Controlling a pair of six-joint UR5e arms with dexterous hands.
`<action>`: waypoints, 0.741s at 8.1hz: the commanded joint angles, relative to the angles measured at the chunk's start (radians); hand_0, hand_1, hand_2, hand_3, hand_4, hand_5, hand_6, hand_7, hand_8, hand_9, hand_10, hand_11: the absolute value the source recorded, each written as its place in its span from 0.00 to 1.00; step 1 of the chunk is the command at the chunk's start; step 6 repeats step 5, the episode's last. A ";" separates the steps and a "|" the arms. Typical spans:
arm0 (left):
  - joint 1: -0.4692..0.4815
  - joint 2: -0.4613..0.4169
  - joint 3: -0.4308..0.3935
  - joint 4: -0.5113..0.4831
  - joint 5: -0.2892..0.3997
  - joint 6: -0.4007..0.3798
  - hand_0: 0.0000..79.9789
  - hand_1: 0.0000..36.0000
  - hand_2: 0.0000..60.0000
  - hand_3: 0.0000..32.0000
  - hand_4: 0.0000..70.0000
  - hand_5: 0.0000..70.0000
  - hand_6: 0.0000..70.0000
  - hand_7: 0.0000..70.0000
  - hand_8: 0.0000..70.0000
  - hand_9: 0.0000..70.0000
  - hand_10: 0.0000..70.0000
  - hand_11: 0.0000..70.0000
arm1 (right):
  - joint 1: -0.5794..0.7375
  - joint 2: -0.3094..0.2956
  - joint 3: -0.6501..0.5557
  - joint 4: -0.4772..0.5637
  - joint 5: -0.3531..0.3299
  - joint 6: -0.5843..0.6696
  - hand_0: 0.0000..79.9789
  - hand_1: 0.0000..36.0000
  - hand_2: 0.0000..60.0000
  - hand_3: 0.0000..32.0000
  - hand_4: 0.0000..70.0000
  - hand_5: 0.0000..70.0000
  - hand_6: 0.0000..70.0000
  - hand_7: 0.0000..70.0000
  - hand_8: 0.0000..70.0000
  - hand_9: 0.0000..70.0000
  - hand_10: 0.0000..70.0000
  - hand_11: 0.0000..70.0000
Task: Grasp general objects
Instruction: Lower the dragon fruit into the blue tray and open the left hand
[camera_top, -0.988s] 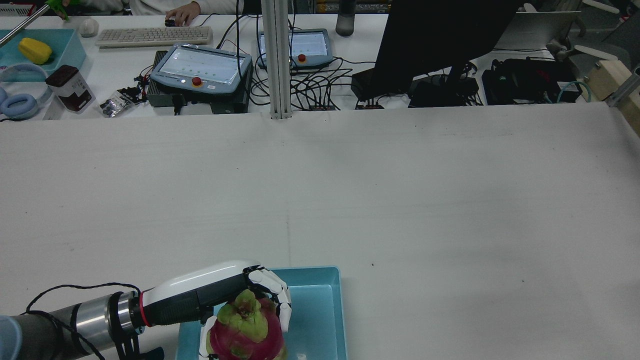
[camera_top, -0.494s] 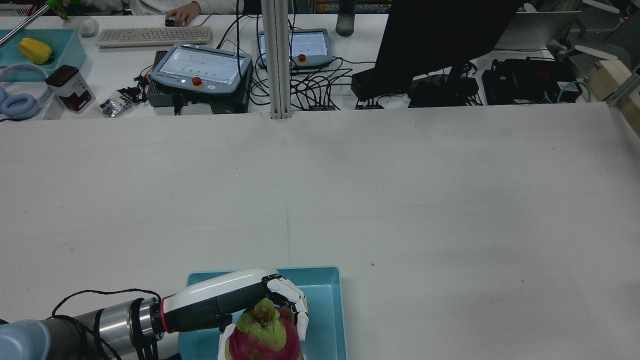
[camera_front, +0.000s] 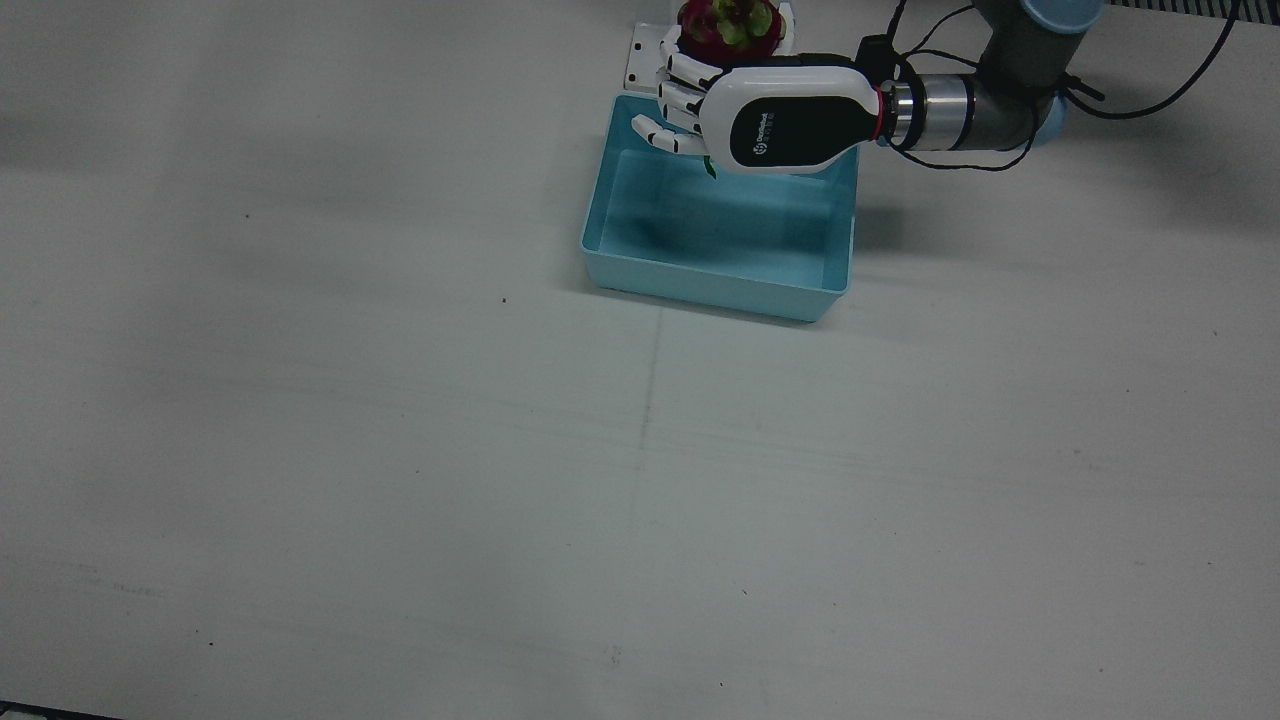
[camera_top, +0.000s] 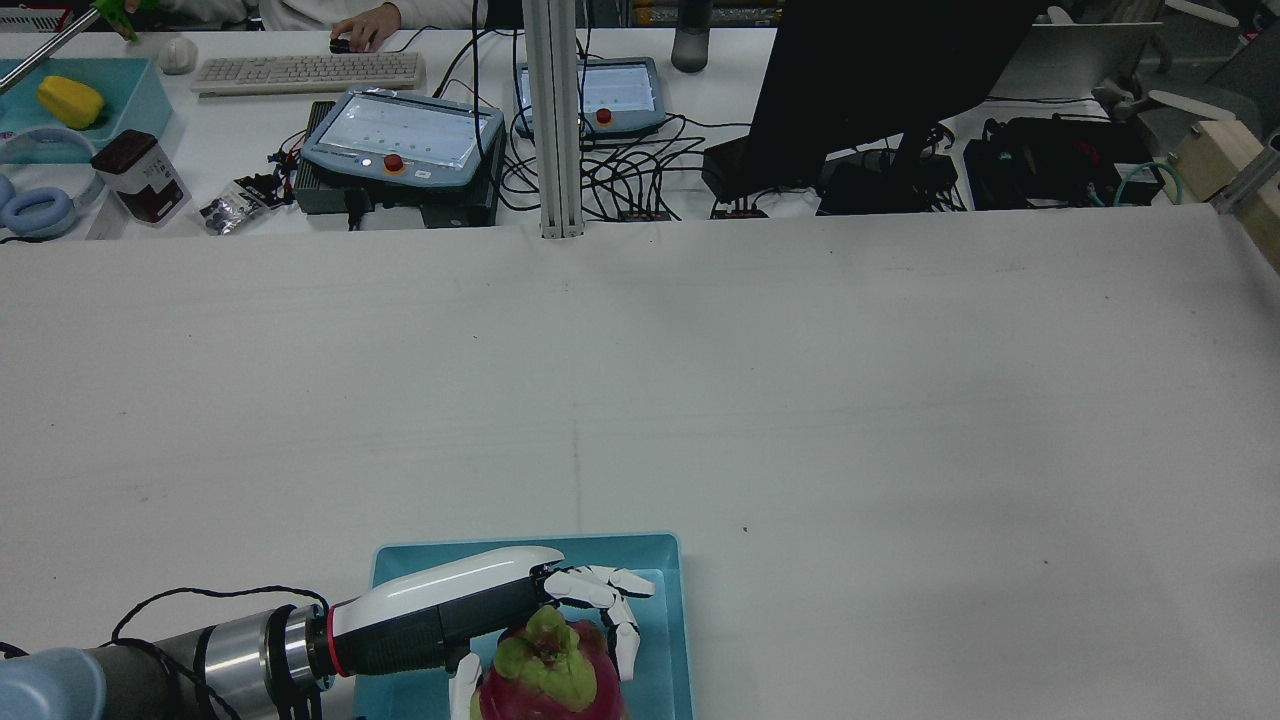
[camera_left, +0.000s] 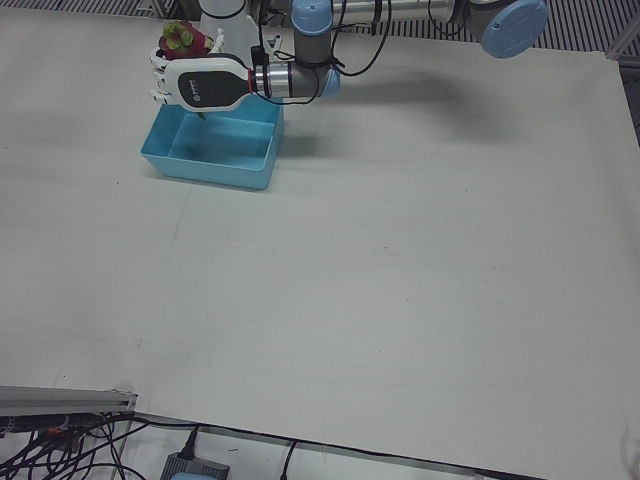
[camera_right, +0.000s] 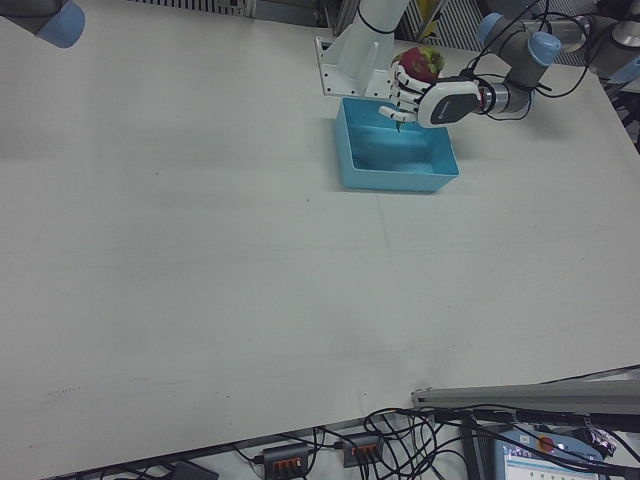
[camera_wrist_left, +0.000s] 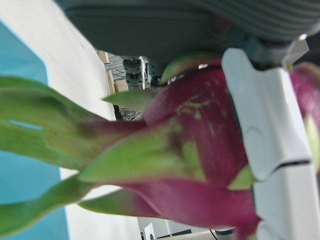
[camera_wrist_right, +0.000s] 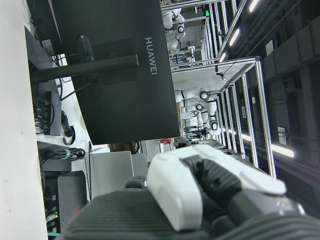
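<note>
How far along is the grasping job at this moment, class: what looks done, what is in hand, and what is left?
Done: the left hand has picked up the dragon fruit and carried it over the blue bin.
In hand: the fruit sits in the hand, though the fingers look spread.
Left: the fruit is not yet in the bin, which looks empty.

Left hand: white segmented fingers, glossy white shell with a black panel bearing a small white logo. A red ring and silver cuff join the grey arm; pale-blue joint caps; black cable alongside.
</note>
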 joint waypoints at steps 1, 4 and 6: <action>0.001 0.000 0.000 -0.005 0.000 0.000 0.64 0.48 0.04 0.07 0.06 0.00 0.00 0.05 0.00 0.00 0.09 0.16 | 0.000 0.000 0.000 -0.001 0.000 0.000 0.00 0.00 0.00 0.00 0.00 0.00 0.00 0.00 0.00 0.00 0.00 0.00; -0.021 0.026 0.001 -0.045 0.001 -0.029 0.65 0.52 0.03 0.18 0.00 0.00 0.00 0.07 0.00 0.00 0.06 0.12 | 0.000 0.000 0.000 -0.001 0.000 0.000 0.00 0.00 0.00 0.00 0.00 0.00 0.00 0.00 0.00 0.00 0.00 0.00; -0.047 0.079 0.007 -0.071 -0.002 -0.053 0.65 0.52 0.04 0.18 0.00 0.00 0.00 0.06 0.00 0.00 0.05 0.11 | 0.000 0.000 0.000 -0.001 0.000 0.002 0.00 0.00 0.00 0.00 0.00 0.00 0.00 0.00 0.00 0.00 0.00 0.00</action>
